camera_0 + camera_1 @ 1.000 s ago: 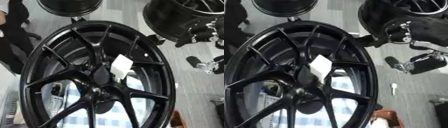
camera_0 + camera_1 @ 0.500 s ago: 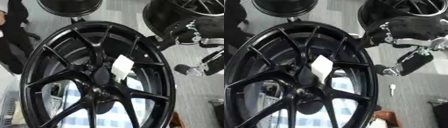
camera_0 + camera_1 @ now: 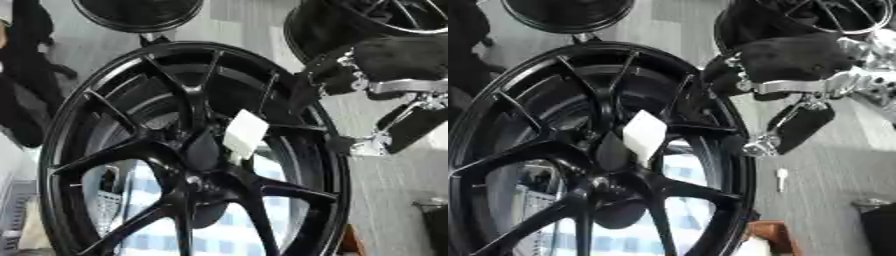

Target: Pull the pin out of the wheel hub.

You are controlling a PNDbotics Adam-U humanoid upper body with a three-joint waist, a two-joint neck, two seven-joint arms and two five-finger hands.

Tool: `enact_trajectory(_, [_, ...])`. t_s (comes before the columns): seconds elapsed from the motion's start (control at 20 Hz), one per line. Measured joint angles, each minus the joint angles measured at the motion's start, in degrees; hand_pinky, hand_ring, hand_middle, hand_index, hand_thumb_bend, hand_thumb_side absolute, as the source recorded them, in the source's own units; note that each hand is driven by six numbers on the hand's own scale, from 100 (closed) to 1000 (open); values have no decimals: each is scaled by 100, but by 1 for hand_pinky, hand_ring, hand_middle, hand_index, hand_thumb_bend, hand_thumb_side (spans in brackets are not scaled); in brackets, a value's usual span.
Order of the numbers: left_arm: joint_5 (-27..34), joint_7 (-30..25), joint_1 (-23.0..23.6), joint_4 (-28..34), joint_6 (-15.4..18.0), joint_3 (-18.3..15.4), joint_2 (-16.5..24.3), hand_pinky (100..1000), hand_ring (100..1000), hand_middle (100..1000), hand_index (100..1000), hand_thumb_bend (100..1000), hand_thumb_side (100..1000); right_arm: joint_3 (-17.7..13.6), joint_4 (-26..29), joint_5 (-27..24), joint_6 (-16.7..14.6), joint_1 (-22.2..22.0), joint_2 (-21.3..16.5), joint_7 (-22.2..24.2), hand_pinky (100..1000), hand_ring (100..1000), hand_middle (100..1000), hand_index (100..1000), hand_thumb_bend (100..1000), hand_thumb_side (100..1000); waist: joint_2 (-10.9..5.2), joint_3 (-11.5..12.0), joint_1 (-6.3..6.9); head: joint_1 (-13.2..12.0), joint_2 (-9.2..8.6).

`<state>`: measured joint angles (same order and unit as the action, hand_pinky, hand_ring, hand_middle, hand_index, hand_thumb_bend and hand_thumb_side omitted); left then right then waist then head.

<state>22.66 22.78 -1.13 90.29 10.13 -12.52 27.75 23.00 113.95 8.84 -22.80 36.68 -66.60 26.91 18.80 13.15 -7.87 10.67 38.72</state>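
Black wheel lying flat; white tag beside hub, pin not made out. Right hand at rim, fingers apparently relaxed, nothing held. Risk: rim knocked, wheel tipped; tag mistaken for pin.

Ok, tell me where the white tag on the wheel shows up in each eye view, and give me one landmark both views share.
Left eye view: the white tag sits just right of the picture's centre, over the spokes above the hub.
Right eye view: the same tag sits left of centre, again just above the hub.
Shared landmark: the robot's right hand, at the wheel rim's upper right in both views.
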Motion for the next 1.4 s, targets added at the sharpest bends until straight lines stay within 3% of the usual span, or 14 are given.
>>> enact_trajectory(0.35, [-6, -14, -29, -34, 1, 30, 3, 893, 707, 618, 806, 100, 873, 49, 0, -136, 261, 330, 235, 148, 881, 822, 820, 869, 281, 218, 46, 64, -36, 16, -4])
enact_trajectory(0.7, [-29, -30, -77, -36, -9, 34, 20, 893, 707, 618, 806, 100, 871, 126, 0, -147, 420, 470, 394, 232, 889, 859, 840, 876, 279, 244, 120, 127, -71, 48, -26])
enact_trajectory(0.85, [-45, -37, -96, -36, -16, 35, 21, 893, 707, 618, 805, 100, 873, 164, 0, -146, 496, 527, 469, 303, 886, 854, 837, 873, 280, 219, 153, 143, -78, 76, -25])
enact_trajectory(1.4, [-103, -42, -161, -65, -23, 68, 41, 894, 707, 617, 805, 100, 881, 311, 0, -69, 777, 615, 735, 390, 876, 843, 837, 873, 266, 259, 305, 258, -210, 117, 0])
